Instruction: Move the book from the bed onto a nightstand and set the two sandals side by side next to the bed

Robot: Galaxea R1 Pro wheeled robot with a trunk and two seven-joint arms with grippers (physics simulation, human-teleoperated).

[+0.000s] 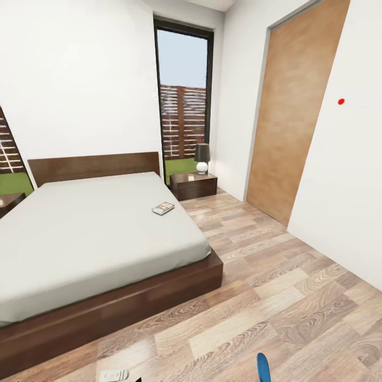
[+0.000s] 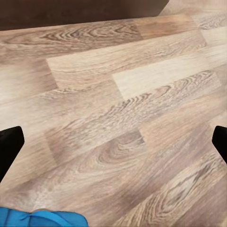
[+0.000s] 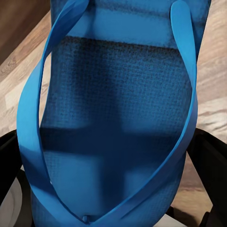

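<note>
The book [image 1: 163, 208] lies flat on the bed [image 1: 90, 239], close to the mattress's right edge. Beyond the bed's far right corner stands a dark nightstand [image 1: 193, 185] carrying a lamp. A corner of a second nightstand [image 1: 9, 201] peeks in at the left edge. My right gripper [image 3: 111, 142] is shut on a blue sandal [image 3: 118, 109], with black fingers [image 3: 9, 161] on both sides of its sole. That sandal's tip [image 1: 263, 367] rises at the head view's bottom edge. My left gripper [image 2: 113, 142] hangs open over bare floor, and blue sandal straps [image 2: 42, 218] show beside it.
Wood-plank floor [image 1: 276, 297] runs along the bed's right side up to the nightstand. A brown wood panel [image 1: 289, 111] and a white wall [image 1: 350, 175] close off the right. A tall dark-framed window [image 1: 183, 101] stands behind the nightstand.
</note>
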